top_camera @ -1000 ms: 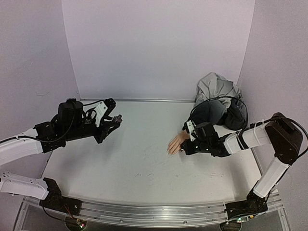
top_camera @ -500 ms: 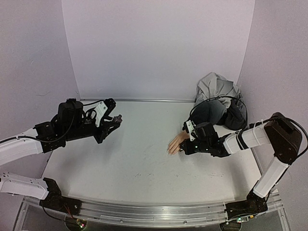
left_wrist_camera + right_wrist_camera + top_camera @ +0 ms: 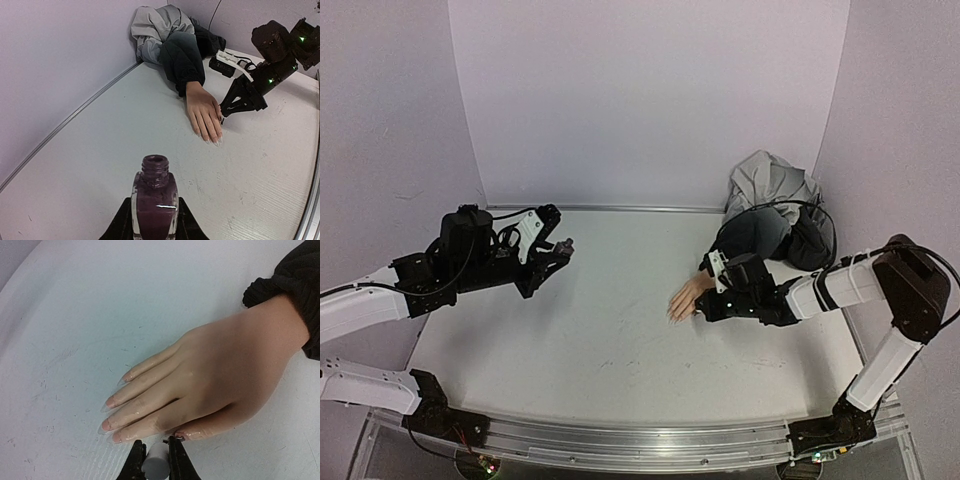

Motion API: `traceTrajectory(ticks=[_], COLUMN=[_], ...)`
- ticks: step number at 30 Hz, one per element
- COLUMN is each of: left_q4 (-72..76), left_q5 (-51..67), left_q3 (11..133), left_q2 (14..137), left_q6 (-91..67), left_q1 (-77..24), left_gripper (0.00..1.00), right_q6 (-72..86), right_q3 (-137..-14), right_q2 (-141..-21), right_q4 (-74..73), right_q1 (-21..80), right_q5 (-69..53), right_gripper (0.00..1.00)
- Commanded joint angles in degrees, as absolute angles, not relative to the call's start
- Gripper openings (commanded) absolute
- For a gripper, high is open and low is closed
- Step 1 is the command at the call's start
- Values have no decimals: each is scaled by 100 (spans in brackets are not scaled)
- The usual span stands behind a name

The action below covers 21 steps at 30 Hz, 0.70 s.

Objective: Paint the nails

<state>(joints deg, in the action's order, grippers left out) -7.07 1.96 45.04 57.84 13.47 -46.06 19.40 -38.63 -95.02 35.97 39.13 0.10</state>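
Paused at the thumb (image 3: 212, 426); nothing has moved
Lower centre, right end effector (image 3: 156, 450) clamps cap (image 3: 156, 466); left end effector (image 3: 154, 222) clamps bottle (image 3: 154, 202); nails (image 3: 110, 402) still pale.

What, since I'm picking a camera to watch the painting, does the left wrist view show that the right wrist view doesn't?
Only the left wrist view: the open polish bottle clamped in the left tool, the right arm from outside, and bundled grey clothing by the wall. Only the right wrist view: the nails close up, pale pink, and the white cap gripped in the right tool. Both: the mannequin hand lying palm down, its dark sleeve cuff, the white table.
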Motion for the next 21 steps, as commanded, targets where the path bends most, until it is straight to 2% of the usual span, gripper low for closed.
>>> traceTrajectory(ticks=[1, 6, 21], left_q4=[-455, -457, -457], left_q5=[304, 316, 299], left_q3=[4870, 4881, 4877], left_q2=[5742, 5756, 5739], left_q6=[1316, 1301, 1319], left_q1=[-4570, -4571, -4570], left_gripper=[0, 0, 0], right_q6=[2105, 2137, 2136], right_q3=[-3932, -3816, -3920], right_q2=[-9008, -8826, -9298], right_q4=[3302, 3410, 3675], right_q1=[3903, 3902, 3894], right_q5=[295, 429, 483], right_gripper=[0, 0, 0])
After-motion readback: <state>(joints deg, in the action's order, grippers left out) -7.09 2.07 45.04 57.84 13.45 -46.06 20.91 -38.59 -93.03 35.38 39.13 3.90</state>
